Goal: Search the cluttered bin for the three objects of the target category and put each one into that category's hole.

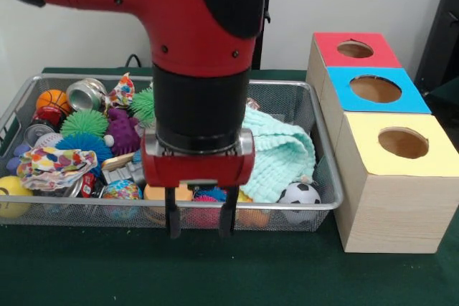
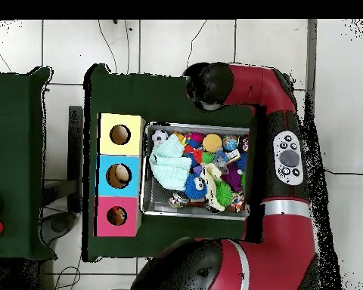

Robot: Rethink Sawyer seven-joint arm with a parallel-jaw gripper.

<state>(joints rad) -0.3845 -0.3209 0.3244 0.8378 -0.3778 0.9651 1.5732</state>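
Note:
The silver mesh bin (image 1: 324, 206) is full of toys; it also shows in the overhead view (image 2: 196, 126). The mint-green waffle cloth (image 1: 283, 150) lies at its right end, nearest the boxes, and shows in the overhead view (image 2: 168, 166). The polka-dot cloth (image 1: 54, 164) lies crumpled at the front left. A cream thing (image 2: 211, 181) lies mid-bin; I cannot tell whether it is the cream cloth. The yellow box's hole (image 1: 403, 142) (image 2: 120, 134) is empty. My gripper (image 1: 200, 223) is open and empty, and hangs outside the bin's near rim.
The blue box's hole (image 1: 375, 89) and the red box's hole (image 1: 355, 49) stand behind the yellow one. Spiky balls (image 1: 84, 125), cans (image 1: 86, 94), a small football (image 1: 300, 194) and a basketball (image 1: 54, 99) fill the bin. My arm hides the bin's middle.

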